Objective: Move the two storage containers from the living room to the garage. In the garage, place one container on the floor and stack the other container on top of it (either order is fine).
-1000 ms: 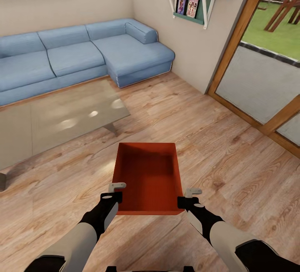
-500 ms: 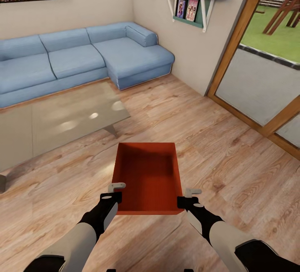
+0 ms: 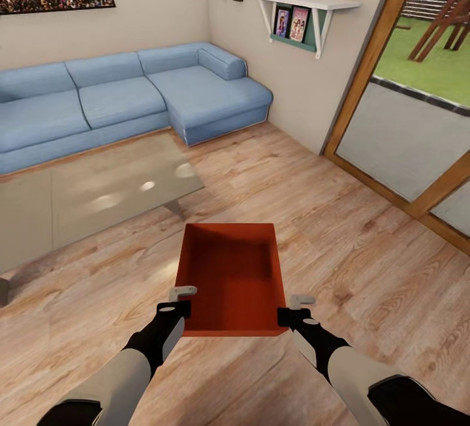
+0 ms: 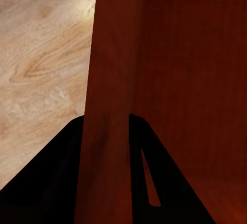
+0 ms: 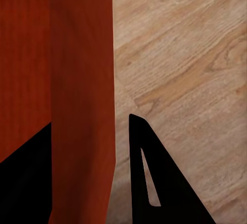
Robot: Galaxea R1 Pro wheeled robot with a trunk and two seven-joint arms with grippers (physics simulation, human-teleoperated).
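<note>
A red-orange storage container [image 3: 234, 279] sits in the lower centre of the head view, an open rectangular bin with thin plain walls, no lid and a bare, darker inside. It is carried above the light wood-plank floor [image 3: 365, 243] of the living room, its long axis pointing away from the camera.

The left gripper [image 3: 179, 302] meets the container at its near left corner, low in the frame, and the right gripper [image 3: 295, 308] meets it at the near right corner. Each gripper's jaws stand only narrowly apart, closed onto 1 side wall. In the left wrist view the red wall [image 4: 108, 131] runs straight between the 2 black fingers [image 4: 154, 183], 1 finger outside the bin and 1 inside, with the wall filling the gap. The right wrist view shows the same: the other side wall [image 5: 82, 105] is pinched between the black fingers [image 5: 154, 183], with plank flooring beyond the outer finger. So the bin hangs between the 2 grippers, held by its 2 long walls near the end closest to the robot, the rest of it reaching forward past the fingertips.

A glass coffee table [image 3: 98, 191] lies at middle left, near the bin's far left corner. A blue sectional sofa [image 3: 130, 96] fills the upper left against the beige wall. A white shelf [image 3: 300, 2] hangs at top centre, and a wood-framed glass door [image 3: 405, 132] takes the right side.
</note>
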